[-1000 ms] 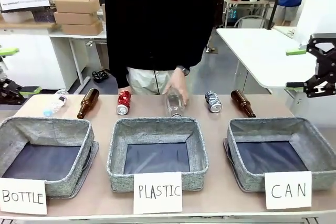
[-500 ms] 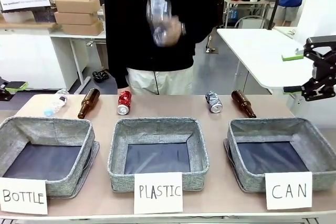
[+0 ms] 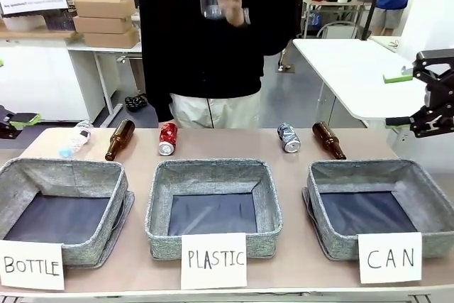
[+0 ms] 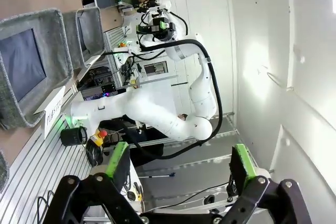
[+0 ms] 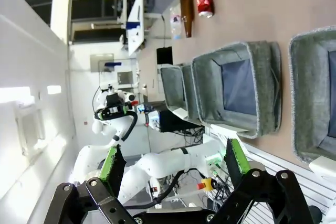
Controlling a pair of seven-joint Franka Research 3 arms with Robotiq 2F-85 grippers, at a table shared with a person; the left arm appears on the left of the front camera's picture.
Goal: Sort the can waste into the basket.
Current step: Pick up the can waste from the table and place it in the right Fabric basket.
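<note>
Cans are noted lying at the table's far edge: red can left of centre, silver can beyond the basket's left corner. Left gripper and right gripper are held open, empty.

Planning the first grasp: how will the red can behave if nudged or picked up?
The red can lies on its side, so it may roll if nudged. It looks small and dented, so probably light and easily crushed further.

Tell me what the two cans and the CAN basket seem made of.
The red can looks like painted metal: glossy, with a bare silver end. The grey can is probably metal too, printed, apparently dented. The basket seems woven grey fabric, matte, with dark lining.
</note>
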